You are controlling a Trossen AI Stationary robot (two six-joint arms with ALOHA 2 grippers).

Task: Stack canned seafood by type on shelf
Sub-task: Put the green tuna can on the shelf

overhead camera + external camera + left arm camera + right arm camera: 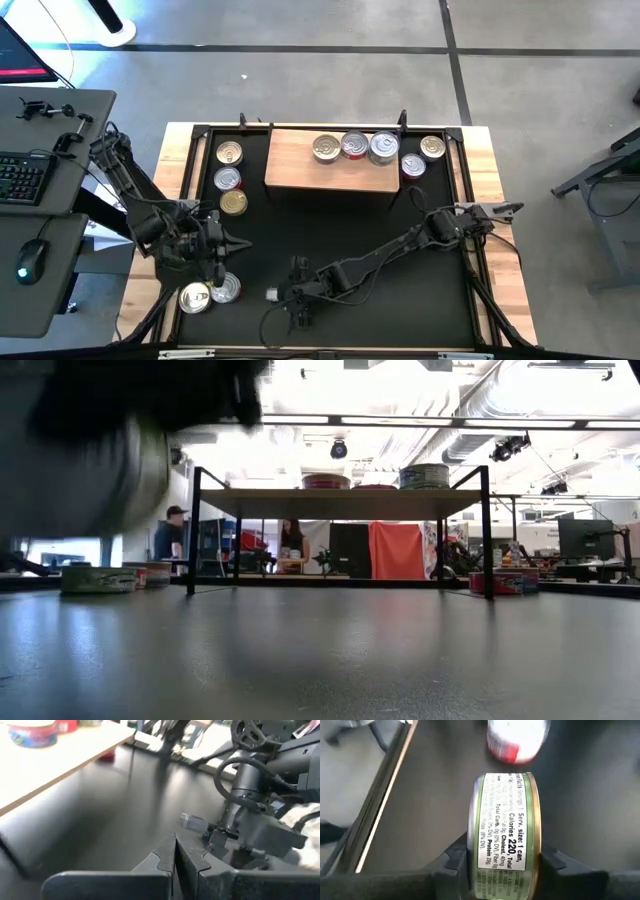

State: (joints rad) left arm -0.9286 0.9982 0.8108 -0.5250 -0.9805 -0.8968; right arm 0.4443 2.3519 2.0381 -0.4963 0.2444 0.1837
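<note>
Green-labelled can (504, 832) between right tool (502, 865) fingers, near mat's (420, 300) front edge.

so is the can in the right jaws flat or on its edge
On its edge. In the right wrist view the green-labelled can shows its printed side wall, its gold rims to either side, between the right gripper jaws.
</note>
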